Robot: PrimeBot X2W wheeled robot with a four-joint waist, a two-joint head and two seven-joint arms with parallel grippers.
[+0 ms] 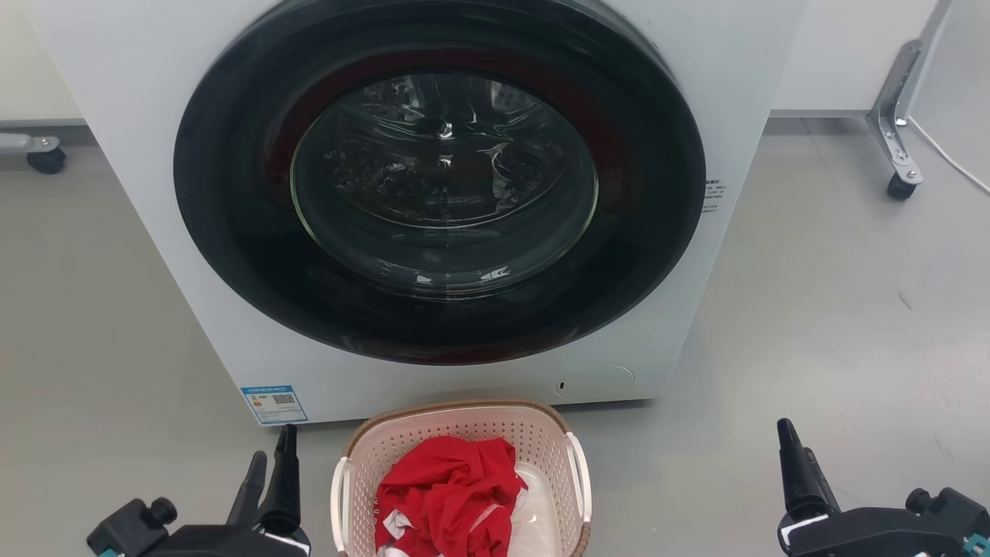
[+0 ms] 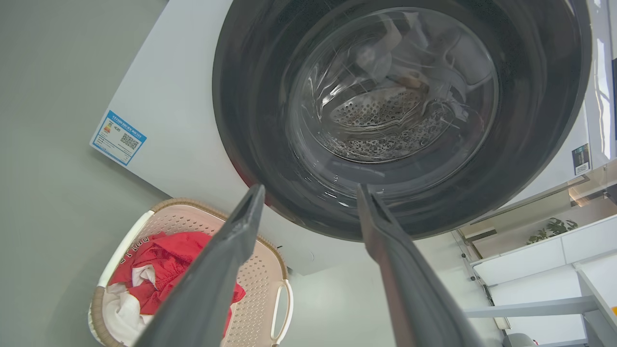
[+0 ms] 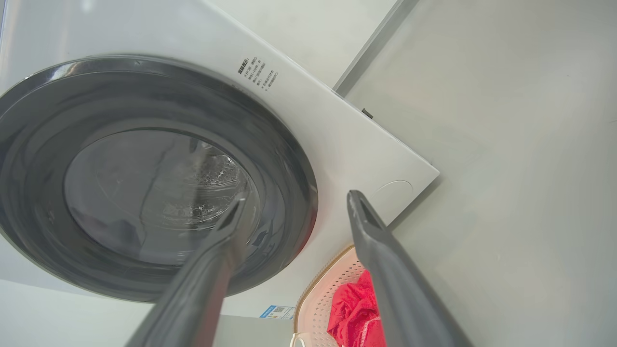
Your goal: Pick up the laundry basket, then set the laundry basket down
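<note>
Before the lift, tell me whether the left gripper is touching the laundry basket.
Apart. The head view shows grey floor between the left gripper and the white handle of the laundry basket.

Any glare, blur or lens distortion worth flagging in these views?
Head view: even light, sharp, small highlights on the washing machine door glass. Left wrist view: reflections streak that glass, wide-angle tilt, left gripper slightly soft. Right wrist view: right gripper soft too, laundry basket cut off by the bottom edge.
</note>
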